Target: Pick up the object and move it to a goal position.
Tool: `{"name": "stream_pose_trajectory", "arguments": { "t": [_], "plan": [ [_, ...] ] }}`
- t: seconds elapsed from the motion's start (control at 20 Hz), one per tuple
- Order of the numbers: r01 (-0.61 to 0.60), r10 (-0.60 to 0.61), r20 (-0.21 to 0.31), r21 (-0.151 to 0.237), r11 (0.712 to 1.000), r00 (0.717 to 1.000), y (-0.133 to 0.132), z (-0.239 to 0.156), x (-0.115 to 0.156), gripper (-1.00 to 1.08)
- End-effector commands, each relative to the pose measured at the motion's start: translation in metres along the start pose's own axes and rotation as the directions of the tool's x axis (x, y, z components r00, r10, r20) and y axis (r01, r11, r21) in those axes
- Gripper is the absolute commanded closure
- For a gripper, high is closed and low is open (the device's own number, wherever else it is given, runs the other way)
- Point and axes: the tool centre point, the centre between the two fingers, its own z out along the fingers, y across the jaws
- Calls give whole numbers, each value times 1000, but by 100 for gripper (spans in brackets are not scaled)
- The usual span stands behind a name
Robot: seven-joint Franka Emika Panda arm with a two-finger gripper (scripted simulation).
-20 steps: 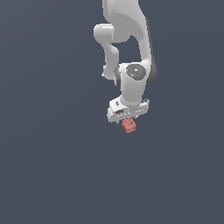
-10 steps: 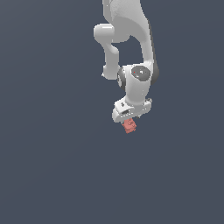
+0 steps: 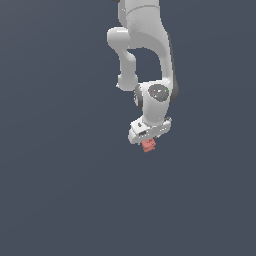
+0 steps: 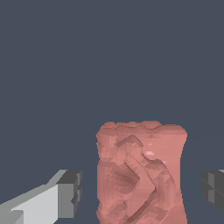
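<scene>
- From my remote seat I see the white arm point(image 3: 142, 45) hanging down from the top of the exterior view, its shell smooth, glossy and rounded, with a grey disc at the wrist joint
- The end effector point(image 3: 148, 140) sits at the bottom of the arm, a flat white bar tilted a little, lower toward the exterior view's left
- The object point(image 3: 148, 145) pokes out just under that bar in the exterior view; it is a small salmon-red lump, matte, far smaller than the end effector
- In the wrist view the object point(image 4: 141, 173) fills the space between the two fingers; it looks like a blocky upright chunk with a bumpy top edge, creased and ridged faces, and faceted, rough shading with no shine
- The fingers are white with dark grey, squared pads; one pad point(image 4: 70, 193) stands on one side of the object and the other pad point(image 4: 213, 189) on the opposite side
- I see a plain gap between each pad and the object, so the end effector is spread wide and grips nothing; the pads are not touching the block
- Behind everything is a flat, even slate-grey surface with no texture; I read it as the desk point(image 3: 55, 190), and I cannot tell from either view whether the object rests on it
</scene>
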Motion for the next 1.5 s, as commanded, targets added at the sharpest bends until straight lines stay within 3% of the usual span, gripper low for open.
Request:
{"name": "stream_pose_trajectory", "arguments": {
  "t": [0.0, 0.25, 0.3, 1.0, 1.45],
  "plan": [
    [1, -1, -1, 0, 1000, 1000, 0, 10, 0, -92],
    [2, -2, -1, 0, 1000, 1000, 0, 17, 1, -92],
    [2, -2, -1, 0, 1000, 1000, 0, 17, 1, 108],
    [1, -1, -1, -1, 1000, 1000, 1, 12, 3, 108],
    [1, -1, -1, 0, 1000, 1000, 11, -22, 21, 108]
  ]
}}
